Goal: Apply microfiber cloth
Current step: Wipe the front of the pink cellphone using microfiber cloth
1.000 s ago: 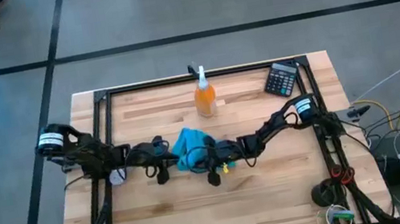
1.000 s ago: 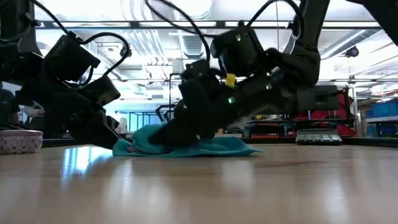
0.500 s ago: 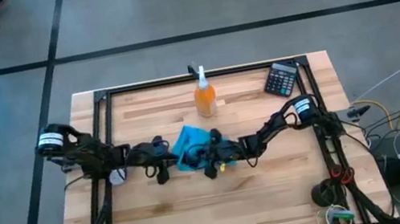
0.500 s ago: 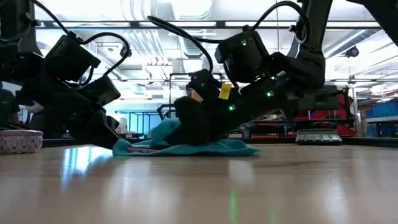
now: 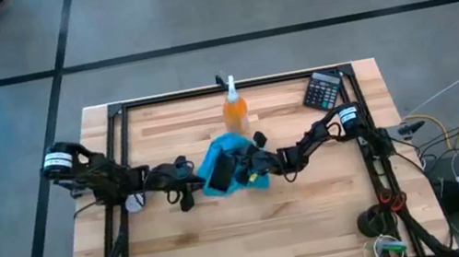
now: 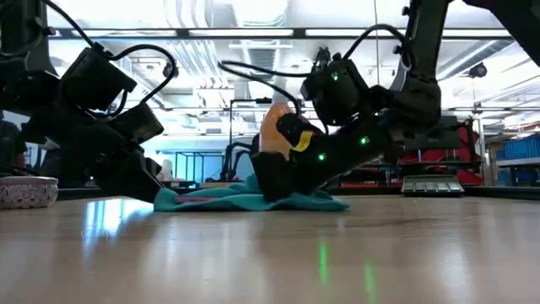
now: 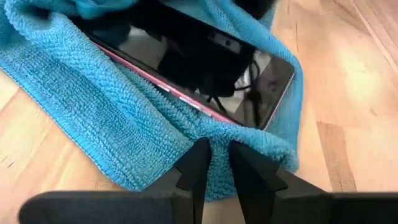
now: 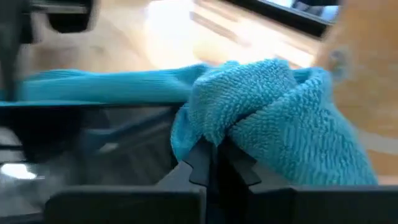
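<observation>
Right tool [image 8: 211, 158], pinching the cloth [image 5: 238, 166], has dragged it farther back, baring the phone [image 5: 218, 172]; left tool [image 7: 214, 165], nearly pressed together, pins its left edge.

Dark arms [image 5: 107, 175], white shoulder bands, black looping cables
</observation>
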You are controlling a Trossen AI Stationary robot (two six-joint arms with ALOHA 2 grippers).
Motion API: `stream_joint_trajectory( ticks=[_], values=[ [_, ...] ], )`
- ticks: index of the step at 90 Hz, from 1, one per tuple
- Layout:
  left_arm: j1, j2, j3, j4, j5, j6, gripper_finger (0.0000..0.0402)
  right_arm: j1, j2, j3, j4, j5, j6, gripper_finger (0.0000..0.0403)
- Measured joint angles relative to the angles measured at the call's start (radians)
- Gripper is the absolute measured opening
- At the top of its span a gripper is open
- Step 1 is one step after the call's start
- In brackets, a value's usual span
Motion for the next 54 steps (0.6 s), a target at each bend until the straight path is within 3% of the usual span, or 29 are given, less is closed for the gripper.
stream_joint_trajectory(
  ticks=[22, 43, 54],
  values=[
    [-0.001, 0.0, 0.0, -0.006, 0.004, -0.011, 0.0059, -0.008, -0.093, -0.025, -0.146, -0.005, -0.036, 0.0],
    [-0.001, 0.0, -0.002, -0.001, 0.005, -0.012, 0.0059, -0.027, -0.27, -0.029, -0.527, -0.008, -0.06, 0.0],
    [-0.002, 0.0, -0.003, 0.004, 0.005, -0.004, 0.0059, -0.051, -0.359, -0.028, -0.664, -0.078, -0.019, 0.0018]
  ],
)
